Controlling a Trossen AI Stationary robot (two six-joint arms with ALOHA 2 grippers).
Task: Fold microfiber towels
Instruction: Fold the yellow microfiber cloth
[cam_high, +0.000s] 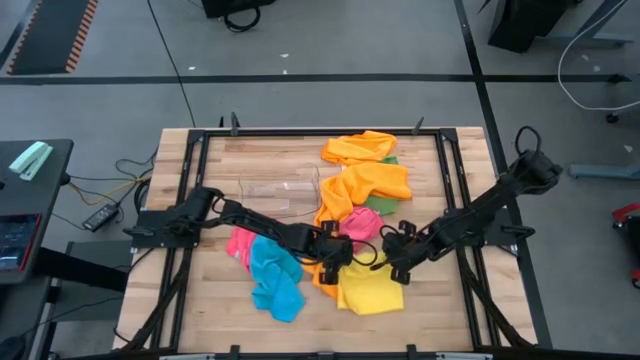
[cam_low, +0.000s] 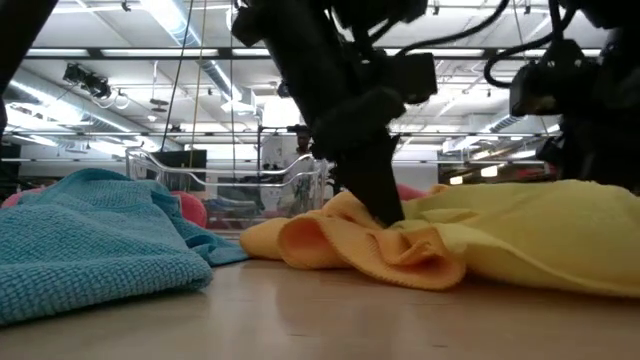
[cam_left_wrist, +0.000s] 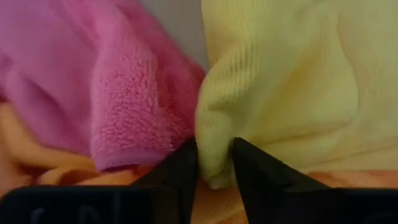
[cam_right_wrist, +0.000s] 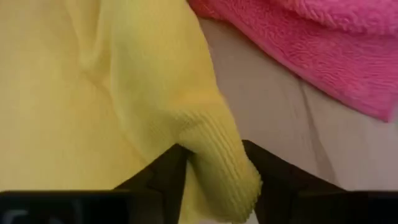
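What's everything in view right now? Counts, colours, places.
yellow towel: 1, yellow, near edge of the table, a fold of it between each gripper's fingers
blue towel: 1, blue, left of the yellow one
pink towels: 2, pink, one by the blue towel, one at centre
orange towels: 2 or more, orange, far right-centre and centre; another orange piece lies beside the yellow towel
green towel: 1, green, mostly hidden under the orange ones
clear bin: 1, clear, far centre
table: 1, light wood, dark frame
left gripper: 1, dark, at the yellow towel's left edge
right gripper: 1, dark, at its right edge
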